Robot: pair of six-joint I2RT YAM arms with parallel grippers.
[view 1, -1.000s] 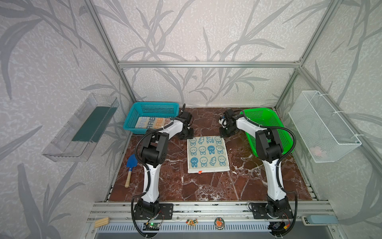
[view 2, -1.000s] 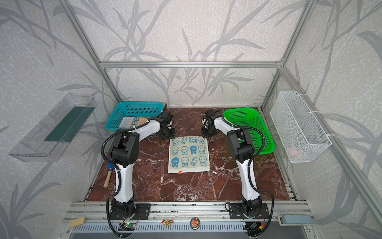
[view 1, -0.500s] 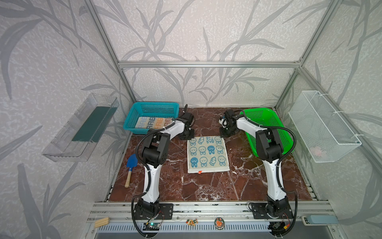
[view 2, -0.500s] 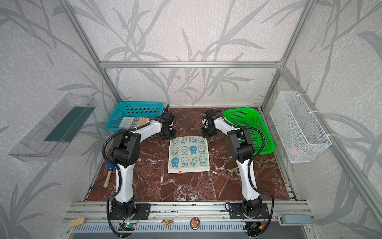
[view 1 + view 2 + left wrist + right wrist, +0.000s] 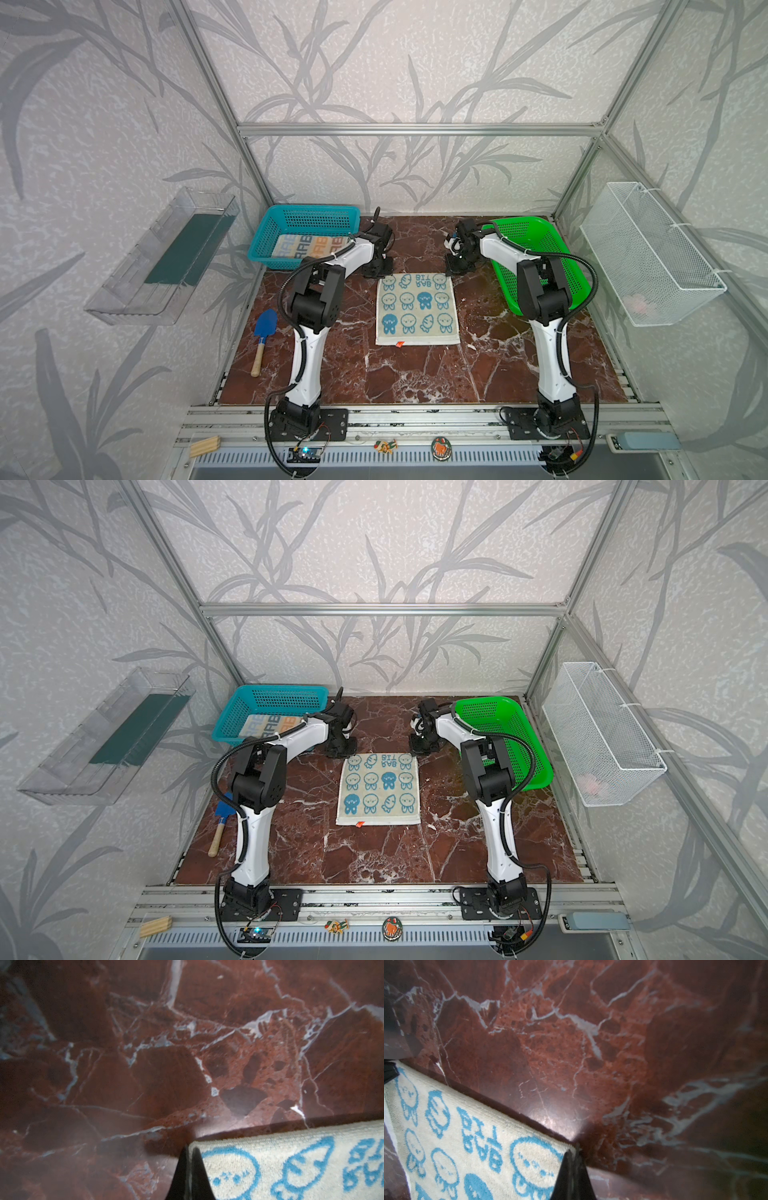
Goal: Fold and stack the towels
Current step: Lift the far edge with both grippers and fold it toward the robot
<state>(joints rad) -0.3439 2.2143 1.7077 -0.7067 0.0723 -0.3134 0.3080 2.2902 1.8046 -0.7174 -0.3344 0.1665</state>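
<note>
The cream towel with blue bunnies (image 5: 417,309) (image 5: 379,789) lies flat in the middle of the marble table. My left gripper (image 5: 377,272) (image 5: 340,752) stands on its far left corner. In the left wrist view the gripper (image 5: 188,1152) is shut with the towel's (image 5: 291,1163) edge pinched between the fingers. My right gripper (image 5: 456,270) (image 5: 420,750) stands on the far right corner. In the right wrist view this gripper (image 5: 575,1154) is shut on that corner of the towel (image 5: 477,1142). A striped "RABBIT" towel (image 5: 309,246) (image 5: 272,726) lies in the teal basket.
The teal basket (image 5: 266,232) stands at the back left and a green basket (image 5: 557,249) at the back right. A blue trowel (image 5: 264,332) lies by the table's left edge. A clear tray (image 5: 166,257) and a wire basket (image 5: 648,257) hang on the side walls.
My left gripper has shifted a little toward the towel's far left corner and closed on it. The right arm and the towel have moved slightly.
</note>
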